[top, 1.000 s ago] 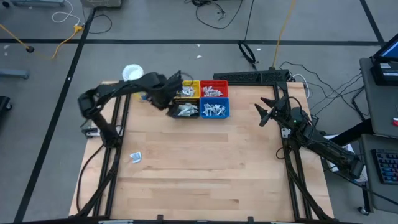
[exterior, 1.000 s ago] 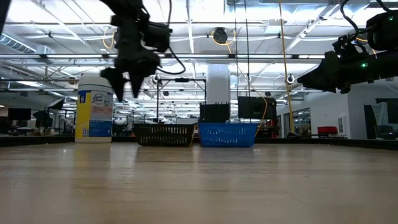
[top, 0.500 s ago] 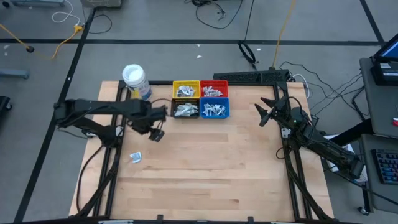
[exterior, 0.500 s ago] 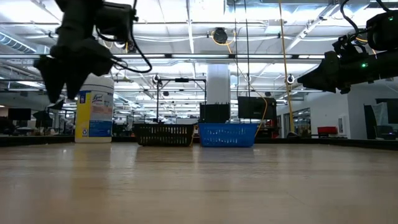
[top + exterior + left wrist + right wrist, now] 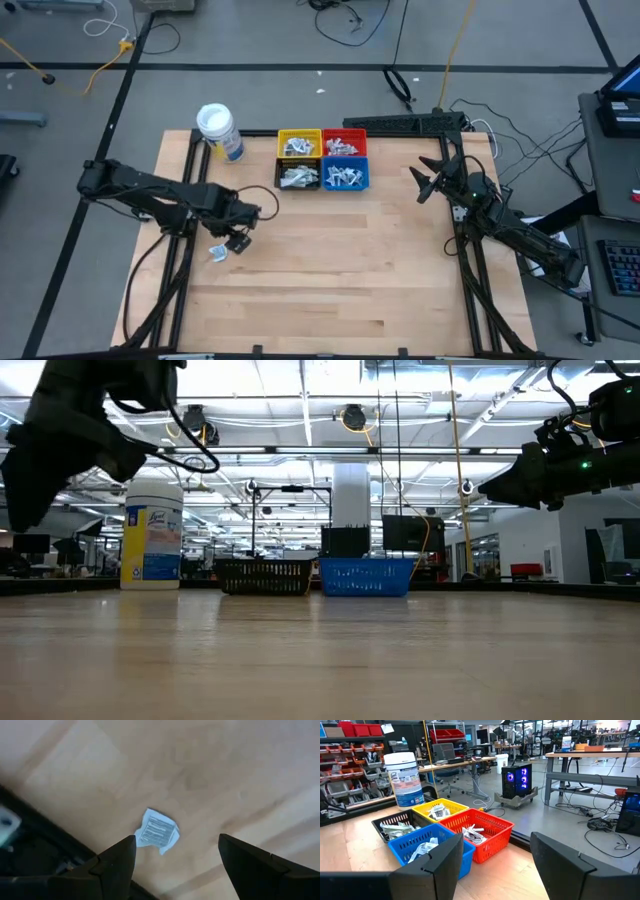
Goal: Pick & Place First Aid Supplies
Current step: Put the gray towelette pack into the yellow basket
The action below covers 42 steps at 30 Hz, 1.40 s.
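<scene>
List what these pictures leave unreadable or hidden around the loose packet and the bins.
- Loose packet: print too small to read, left wrist view.
- The same packet, low view: not visible.
- Left arm, low view: upper part cut off by the picture's edge.
- Packet count in the black bin: pieces overlap, high view.

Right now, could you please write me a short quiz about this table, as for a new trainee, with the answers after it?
1. True or false: the left gripper is holding the loose packet.
2. Which bin is closest to the white-lidded jar? A. red bin B. yellow bin C. blue bin
3. Fill in: the right gripper waits, open, at the table's ____ side.

Key:
1. False. It is open and sits just above the packet, which lies alone on the table.
2. B.
3. Right.
</scene>
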Each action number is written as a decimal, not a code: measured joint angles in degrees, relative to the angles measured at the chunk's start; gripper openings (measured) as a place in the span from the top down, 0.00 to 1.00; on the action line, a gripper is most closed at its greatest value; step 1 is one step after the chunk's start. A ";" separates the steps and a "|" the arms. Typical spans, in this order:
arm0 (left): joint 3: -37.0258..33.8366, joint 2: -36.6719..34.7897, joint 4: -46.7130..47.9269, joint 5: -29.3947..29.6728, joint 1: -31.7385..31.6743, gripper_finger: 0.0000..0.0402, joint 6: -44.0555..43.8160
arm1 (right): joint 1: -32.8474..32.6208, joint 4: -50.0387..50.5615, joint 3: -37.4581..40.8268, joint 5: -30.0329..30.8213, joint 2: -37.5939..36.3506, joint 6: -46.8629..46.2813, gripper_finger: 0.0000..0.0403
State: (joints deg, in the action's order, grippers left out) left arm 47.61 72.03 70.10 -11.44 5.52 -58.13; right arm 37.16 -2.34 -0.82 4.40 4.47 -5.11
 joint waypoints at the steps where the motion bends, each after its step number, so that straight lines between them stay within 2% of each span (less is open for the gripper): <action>1: -0.28 -0.08 -0.18 -0.47 0.80 0.30 2.26 | 0.00 0.00 -0.02 0.00 -0.01 0.01 0.43; 6: -2.49 -0.07 -0.21 -2.14 4.39 0.30 10.42 | 0.00 0.00 -0.02 0.00 0.00 -0.01 0.43; 15: -4.68 -0.04 -0.79 -2.84 8.30 0.30 19.17 | -0.01 0.01 -0.02 0.00 -0.02 0.01 0.43; 22: -8.42 2.17 -9.59 -1.62 9.80 0.30 16.90 | 0.01 0.00 -0.01 0.00 -0.02 0.00 0.43; 35: -13.13 7.44 -15.29 -1.44 13.04 0.30 14.94 | 0.00 0.01 -0.01 0.00 -0.01 0.00 0.43; 38: -13.11 7.85 -15.25 -1.13 13.48 0.36 15.57 | 0.00 -0.01 -0.01 0.00 -0.01 0.00 0.43; 42: -13.13 7.85 -15.13 -0.83 13.53 0.55 15.38 | 0.01 0.01 0.00 0.00 0.00 0.01 0.43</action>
State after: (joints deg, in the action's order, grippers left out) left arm 34.48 79.88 54.97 -12.27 19.05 -42.75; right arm 37.17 -2.33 -0.82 4.40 4.47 -5.10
